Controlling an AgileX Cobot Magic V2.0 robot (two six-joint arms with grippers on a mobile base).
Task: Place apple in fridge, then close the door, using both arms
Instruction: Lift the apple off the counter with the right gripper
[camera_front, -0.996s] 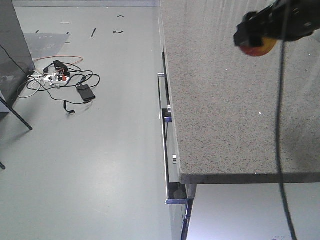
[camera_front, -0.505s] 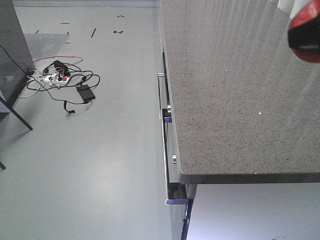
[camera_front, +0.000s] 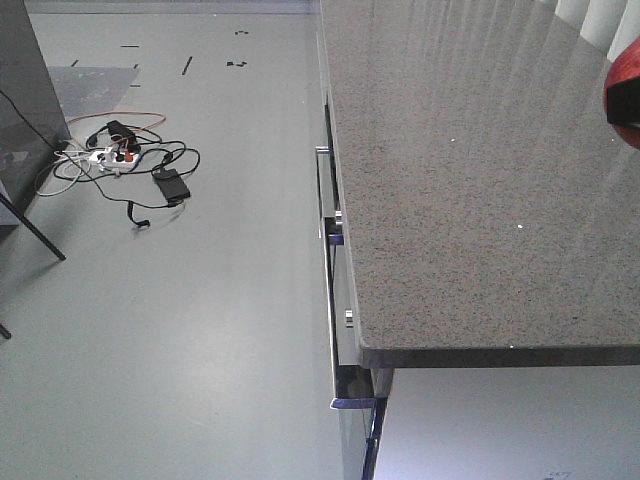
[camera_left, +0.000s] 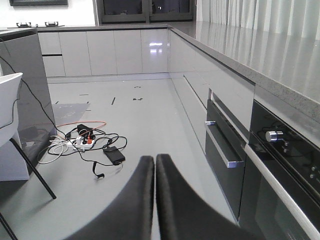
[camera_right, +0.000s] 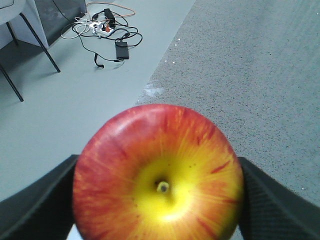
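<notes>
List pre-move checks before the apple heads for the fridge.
1. Grip: ok, right gripper holds apple, a finger on each side.
2. Spare arm: ok, left gripper shut, empty.
3. Clearance of apple over countertop: ok, well above it.
4. Target: cannot tell, no fridge door in view.
5. Floor: not ok, loose cables lie on it.

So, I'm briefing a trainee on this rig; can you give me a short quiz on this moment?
1. True or false: the left gripper is shut with nothing in it.
2. What does the right gripper hold? A) an apple B) a power strip C) nothing
3. Fill in: the tangled cables lie on the ____.
Key: 1 true; 2 A; 3 floor.
</notes>
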